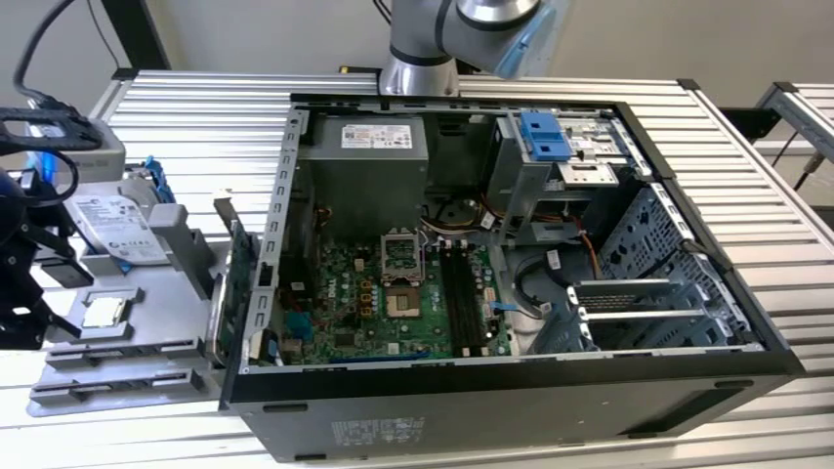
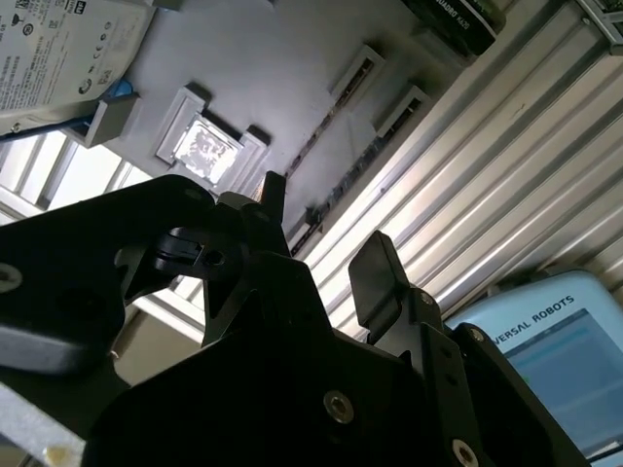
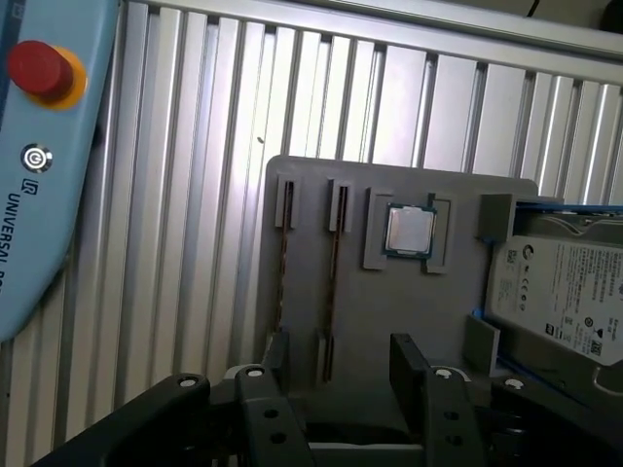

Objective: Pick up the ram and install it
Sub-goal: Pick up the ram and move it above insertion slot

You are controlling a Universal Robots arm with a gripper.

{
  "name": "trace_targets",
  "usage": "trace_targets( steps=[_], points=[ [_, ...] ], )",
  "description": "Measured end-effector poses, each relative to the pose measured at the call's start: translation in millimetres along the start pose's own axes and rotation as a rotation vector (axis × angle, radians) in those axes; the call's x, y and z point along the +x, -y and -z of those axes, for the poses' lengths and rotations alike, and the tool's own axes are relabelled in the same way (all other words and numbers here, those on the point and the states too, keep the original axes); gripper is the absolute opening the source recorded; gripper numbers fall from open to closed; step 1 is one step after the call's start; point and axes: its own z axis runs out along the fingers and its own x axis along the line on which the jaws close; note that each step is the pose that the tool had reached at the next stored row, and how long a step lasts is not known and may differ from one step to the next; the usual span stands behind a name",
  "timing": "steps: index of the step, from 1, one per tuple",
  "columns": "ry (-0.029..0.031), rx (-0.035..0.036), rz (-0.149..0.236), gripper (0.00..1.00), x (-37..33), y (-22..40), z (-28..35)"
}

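Observation:
Two thin dark ram sticks stand on edge in slots of a grey tray [image 3: 428, 199]; one stick [image 3: 333, 277] lies in line with the gap between my fingers and the other [image 3: 282, 268] is beside it. In the second wrist view the same sticks [image 2: 326, 126] show as thin dark lines. My gripper [image 3: 341, 360] [image 2: 326, 219] hangs above the tray's end, open, with nothing between its fingers and apart from the sticks. In the exterior view its black body [image 1: 23, 293] is at the left edge, beside the tray [image 1: 144, 293].
A square silver processor chip [image 3: 409, 231] and a hard drive [image 3: 565, 302] also sit on the tray. A green card [image 1: 241, 293] stands on edge by the open computer case [image 1: 521, 381], whose motherboard [image 1: 378, 313] is exposed. A blue teach pendant [image 3: 44, 175] lies on the slatted table.

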Motion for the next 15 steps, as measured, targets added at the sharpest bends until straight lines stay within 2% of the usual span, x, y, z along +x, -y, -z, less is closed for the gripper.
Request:
trace_targets(
  steps=[4,7,10,15],
  points=[
    [0.0003,0.0005,-0.004,1.00,8.5,-0.9,-4.3],
    [0.0003,0.0023,-0.024,1.00,12.7,-1.3,-8.1],
    [0.0006,0.0044,-0.045,1.00,14.7,-1.5,-12.6],
    [0.0004,0.0045,-0.046,1.00,15.9,-1.6,-21.7]
  ],
)
